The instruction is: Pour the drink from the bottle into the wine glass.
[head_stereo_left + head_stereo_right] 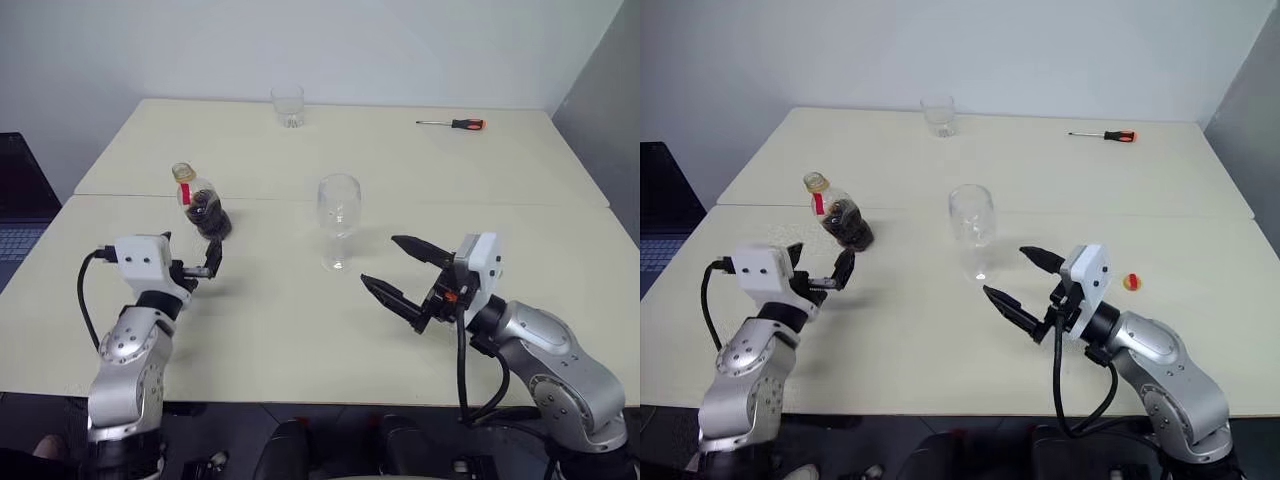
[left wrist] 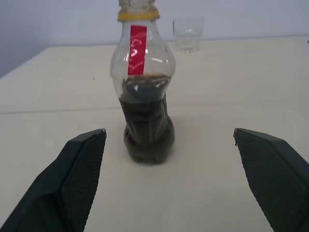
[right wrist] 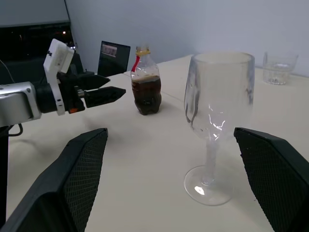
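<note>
The bottle stands upright on the table's left half, clear with a red label strip and a yellow ring at its neck. Dark drink fills its lower half. My left gripper is open just short of the bottle, its fingers level and apart on either side of it, not touching. The empty wine glass stands upright near the table's middle. My right gripper is open, to the right of the glass and a little nearer than it, pointing toward it with a gap between.
A short clear tumbler stands at the far edge and a red-handled screwdriver lies at the far right. A small yellow and red cap-like thing lies on the table behind my right wrist. A laptop sits off the table's left.
</note>
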Action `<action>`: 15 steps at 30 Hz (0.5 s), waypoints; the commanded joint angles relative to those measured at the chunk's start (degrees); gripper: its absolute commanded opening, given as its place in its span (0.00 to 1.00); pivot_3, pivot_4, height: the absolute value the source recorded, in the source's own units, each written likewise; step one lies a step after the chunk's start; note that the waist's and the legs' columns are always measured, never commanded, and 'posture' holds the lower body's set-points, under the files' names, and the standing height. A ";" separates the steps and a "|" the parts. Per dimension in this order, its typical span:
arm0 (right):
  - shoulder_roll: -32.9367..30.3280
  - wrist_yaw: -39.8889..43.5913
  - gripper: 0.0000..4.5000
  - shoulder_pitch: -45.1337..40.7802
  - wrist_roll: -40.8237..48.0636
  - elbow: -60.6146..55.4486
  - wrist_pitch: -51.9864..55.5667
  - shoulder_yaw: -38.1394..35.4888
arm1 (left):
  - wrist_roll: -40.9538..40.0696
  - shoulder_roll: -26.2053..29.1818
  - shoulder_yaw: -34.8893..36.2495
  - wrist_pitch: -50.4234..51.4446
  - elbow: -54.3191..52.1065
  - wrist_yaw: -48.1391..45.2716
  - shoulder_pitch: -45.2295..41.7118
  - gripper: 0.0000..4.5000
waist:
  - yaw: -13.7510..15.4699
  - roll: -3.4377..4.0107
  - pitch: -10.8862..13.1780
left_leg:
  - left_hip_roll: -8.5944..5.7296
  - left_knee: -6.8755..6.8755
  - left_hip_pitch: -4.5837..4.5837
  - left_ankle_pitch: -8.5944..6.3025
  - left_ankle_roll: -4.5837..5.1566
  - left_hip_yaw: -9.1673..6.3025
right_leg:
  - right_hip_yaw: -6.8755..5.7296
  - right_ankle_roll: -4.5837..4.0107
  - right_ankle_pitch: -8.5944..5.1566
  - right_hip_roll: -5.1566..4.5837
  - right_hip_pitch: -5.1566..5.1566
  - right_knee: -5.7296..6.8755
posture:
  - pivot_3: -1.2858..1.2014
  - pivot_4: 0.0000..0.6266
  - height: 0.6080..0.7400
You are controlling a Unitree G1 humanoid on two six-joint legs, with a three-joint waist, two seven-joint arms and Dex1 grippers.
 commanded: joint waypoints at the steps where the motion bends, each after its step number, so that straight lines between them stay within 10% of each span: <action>1: 0.47 -1.68 0.99 -1.02 1.99 -3.76 0.17 -1.14 | 2.03 1.23 0.11 -3.42 3.47 -0.72 -3.90 1.00 | 0.00 0.00 0.00 | 0.00 0.00 0.00 0.00 0.00 0.01 | 0.00 0.00 0.00 0.00 -0.02 0.00 | 0.52 0.24 1.00; 15: 1.25 -2.18 0.99 -1.32 8.46 -4.87 -0.70 -2.44 | 4.55 3.50 1.94 -8.32 12.66 -1.17 -10.69 1.00 | -0.08 0.00 0.00 | 0.02 -0.04 -0.02 0.01 0.00 0.07 | 0.02 0.00 0.01 0.00 -0.10 0.03 | 0.52 0.24 1.00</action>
